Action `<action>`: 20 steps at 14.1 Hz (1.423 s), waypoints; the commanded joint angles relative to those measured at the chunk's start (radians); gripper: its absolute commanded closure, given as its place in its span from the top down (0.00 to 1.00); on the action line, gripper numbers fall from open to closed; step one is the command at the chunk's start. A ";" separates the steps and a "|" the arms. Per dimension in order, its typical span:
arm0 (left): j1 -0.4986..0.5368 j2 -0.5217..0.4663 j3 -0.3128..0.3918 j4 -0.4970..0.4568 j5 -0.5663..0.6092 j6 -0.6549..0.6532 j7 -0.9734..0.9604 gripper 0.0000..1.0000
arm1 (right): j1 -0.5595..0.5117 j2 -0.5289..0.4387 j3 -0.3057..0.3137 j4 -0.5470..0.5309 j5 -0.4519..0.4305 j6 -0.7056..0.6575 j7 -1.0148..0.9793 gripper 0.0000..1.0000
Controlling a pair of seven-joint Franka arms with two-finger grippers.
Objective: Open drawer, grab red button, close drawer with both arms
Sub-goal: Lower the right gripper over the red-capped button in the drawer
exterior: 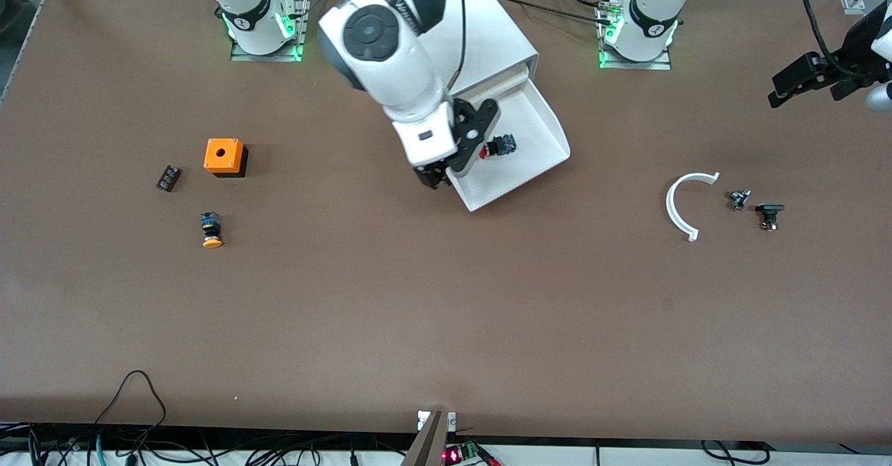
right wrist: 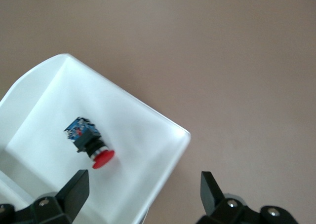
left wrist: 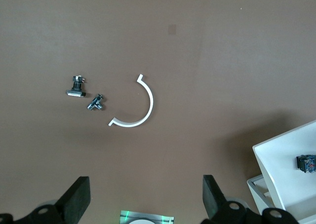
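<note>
I see the drawer (exterior: 529, 138) pulled out of the white cabinet (exterior: 498, 34), its flared lip toward the front camera, bare table (exterior: 446, 313) all around that lip. The red-capped button (exterior: 496, 147) lies on its side in the drawer. My right hand (exterior: 446, 170) hangs over the drawer's lip, fingers apart, empty. My left hand (exterior: 801, 83) waits over the table's edge at the left arm's end, fingers apart.

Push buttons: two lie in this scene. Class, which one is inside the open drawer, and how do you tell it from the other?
The red-capped button lies in the pulled-out drawer. The orange-capped button sits on the bare table, toward the right arm's end.
</note>
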 commanded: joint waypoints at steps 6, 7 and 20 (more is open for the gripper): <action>-0.014 -0.015 0.008 -0.018 0.026 0.017 0.002 1.00 | 0.088 0.143 -0.002 0.080 -0.098 0.013 -0.257 1.00; -0.014 -0.014 0.008 -0.018 0.026 0.017 0.002 1.00 | 0.088 0.149 -0.002 0.079 -0.103 0.005 -0.260 1.00; -0.014 -0.012 0.008 -0.018 0.026 0.017 0.002 1.00 | 0.141 0.163 -0.001 0.074 -0.178 -0.043 -0.299 1.00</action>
